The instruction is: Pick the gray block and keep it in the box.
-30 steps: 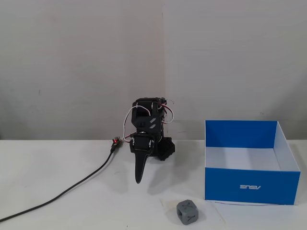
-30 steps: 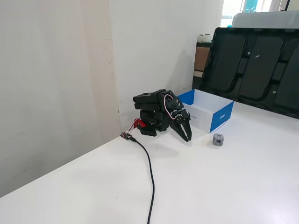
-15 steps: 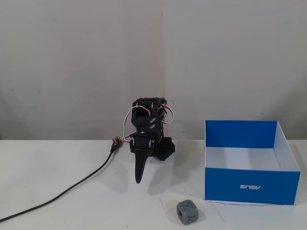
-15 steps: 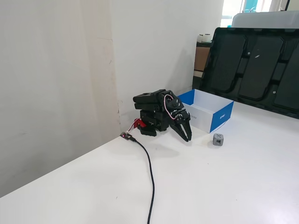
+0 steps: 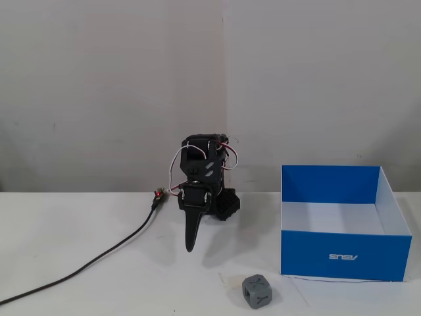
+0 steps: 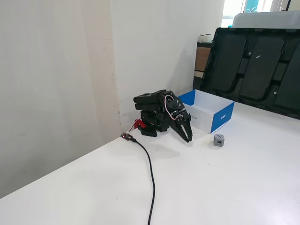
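We judge the pick not yet begun: our gripper [image 5: 191, 247] hangs folded near the base, jaws together on nothing, so next we must open and reach the gray block [image 5: 258, 291] lying just outside the box [image 5: 345, 255].

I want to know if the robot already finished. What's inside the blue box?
The box shows only its white floor; nothing visible, though its front wall hides a strip. The gray block sits outside on the table.
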Motion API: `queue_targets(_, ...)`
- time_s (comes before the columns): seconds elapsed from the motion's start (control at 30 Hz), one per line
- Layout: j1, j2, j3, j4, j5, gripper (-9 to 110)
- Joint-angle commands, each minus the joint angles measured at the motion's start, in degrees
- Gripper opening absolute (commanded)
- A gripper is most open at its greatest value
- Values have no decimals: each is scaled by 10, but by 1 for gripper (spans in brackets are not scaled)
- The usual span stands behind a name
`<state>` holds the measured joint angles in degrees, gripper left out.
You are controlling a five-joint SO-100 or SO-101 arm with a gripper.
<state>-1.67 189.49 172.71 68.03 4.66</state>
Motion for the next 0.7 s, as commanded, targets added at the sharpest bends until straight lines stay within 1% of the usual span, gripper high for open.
queue_targets(0.0, -5, 69, 4, -1, 3, 0)
queue_targets(0.5, -5, 69, 4, -1, 3, 0)
queue_targets(0.67, -5, 69, 4, -1, 3, 6)
